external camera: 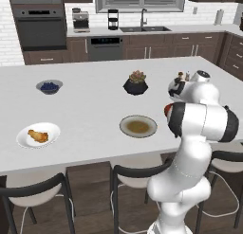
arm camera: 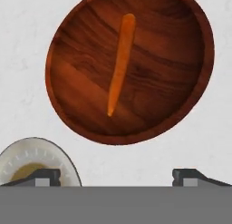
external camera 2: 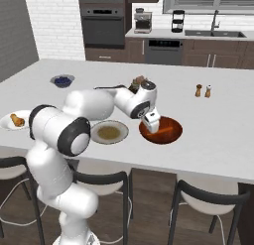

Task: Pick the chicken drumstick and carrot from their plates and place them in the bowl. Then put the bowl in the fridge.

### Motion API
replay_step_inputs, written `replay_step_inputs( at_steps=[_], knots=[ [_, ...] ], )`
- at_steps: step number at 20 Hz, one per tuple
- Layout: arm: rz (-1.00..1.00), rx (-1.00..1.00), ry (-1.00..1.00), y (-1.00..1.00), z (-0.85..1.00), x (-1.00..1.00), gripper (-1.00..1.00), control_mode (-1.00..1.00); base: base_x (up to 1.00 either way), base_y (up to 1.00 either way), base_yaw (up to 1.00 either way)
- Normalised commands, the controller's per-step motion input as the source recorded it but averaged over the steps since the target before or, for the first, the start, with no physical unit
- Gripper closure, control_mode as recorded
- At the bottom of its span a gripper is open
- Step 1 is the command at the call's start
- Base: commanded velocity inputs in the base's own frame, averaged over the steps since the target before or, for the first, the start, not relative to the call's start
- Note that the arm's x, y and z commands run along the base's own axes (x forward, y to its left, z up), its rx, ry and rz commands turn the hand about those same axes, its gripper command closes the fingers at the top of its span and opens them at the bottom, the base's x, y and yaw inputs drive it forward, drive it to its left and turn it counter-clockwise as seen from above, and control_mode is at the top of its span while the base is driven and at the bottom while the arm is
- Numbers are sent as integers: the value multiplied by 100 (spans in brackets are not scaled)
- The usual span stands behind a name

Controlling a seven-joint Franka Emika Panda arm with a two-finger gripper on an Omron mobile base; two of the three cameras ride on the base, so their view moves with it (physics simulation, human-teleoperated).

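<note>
Above the bowl (arm camera: 129, 66) my gripper (arm camera: 117, 177) hangs with fingers wide apart; carrot (arm camera: 120, 64) lies inside, drumstick (external camera: 38, 136) on the white plate (external camera: 52, 129). Risk: long reach left may clip the tan plate (external camera 2: 119, 135).

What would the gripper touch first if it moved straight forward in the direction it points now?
Probably the carrot lying inside the bowl, which sits directly ahead of the open gripper. Depth is unclear, so it might reach the bowl's near inner wall instead.

The white counter (external camera: 95, 110) carries the bowl (external camera 2: 171, 135) right under the pincer (external camera 2: 151, 126), a tan plate (external camera 2: 109, 132) beside it, and a white plate (external camera: 38, 135), blueberry bowl (external camera: 49, 86), plant pot (external camera: 135, 84) and shakers (external camera 2: 203, 91) farther off.
</note>
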Motion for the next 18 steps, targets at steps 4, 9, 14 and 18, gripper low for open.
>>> replay_step_inputs(
  at_steps=[4,9,14,18],
  knots=[
    [12,-5,0,99,58,-49,-100,-100,0,0,0],
    [12,0,1,100,54,-47,-100,-100,0,0,0],
    [22,-4,1,100,30,-45,-100,-100,0,0,0],
    [34,-18,2,100,12,-51,-100,-100,0,0,0]
  ],
)
